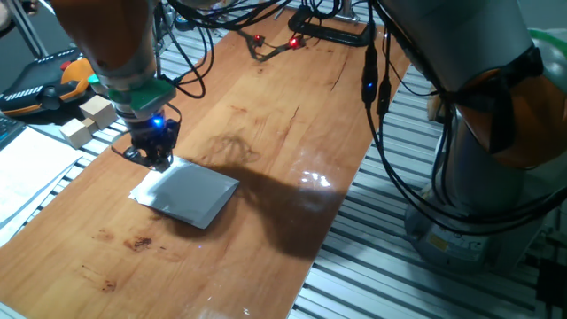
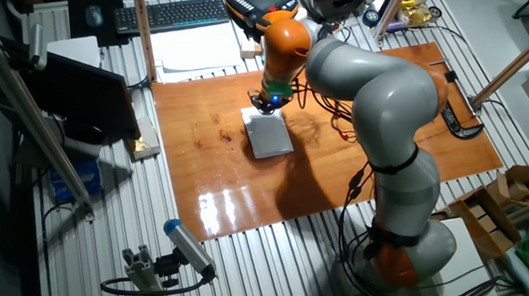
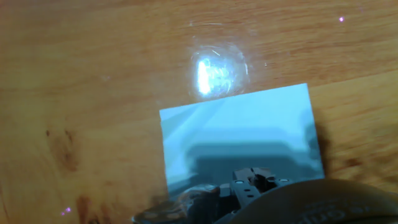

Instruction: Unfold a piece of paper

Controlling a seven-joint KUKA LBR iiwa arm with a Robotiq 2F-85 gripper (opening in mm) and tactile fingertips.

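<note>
The piece of paper [image 1: 190, 193] lies folded and flat on the wooden table [image 1: 266, 115], a plain white rectangle. It also shows in the other fixed view [image 2: 268, 134] and fills the lower middle of the hand view [image 3: 239, 134]. My gripper [image 1: 155, 161] points straight down at the paper's far corner, with its fingertips close together and touching the edge. It shows the same in the other fixed view [image 2: 267, 106] and at the bottom of the hand view [image 3: 242, 186]. I cannot tell whether a layer is pinched.
Two small wooden blocks [image 1: 96, 111] sit off the table's left edge beside a teach pendant [image 1: 35, 84]. White printed sheets [image 1: 27, 173] lie further left. A keyboard [image 2: 171, 13] lies behind the table. Cables [image 1: 376, 80] hang over the right side.
</note>
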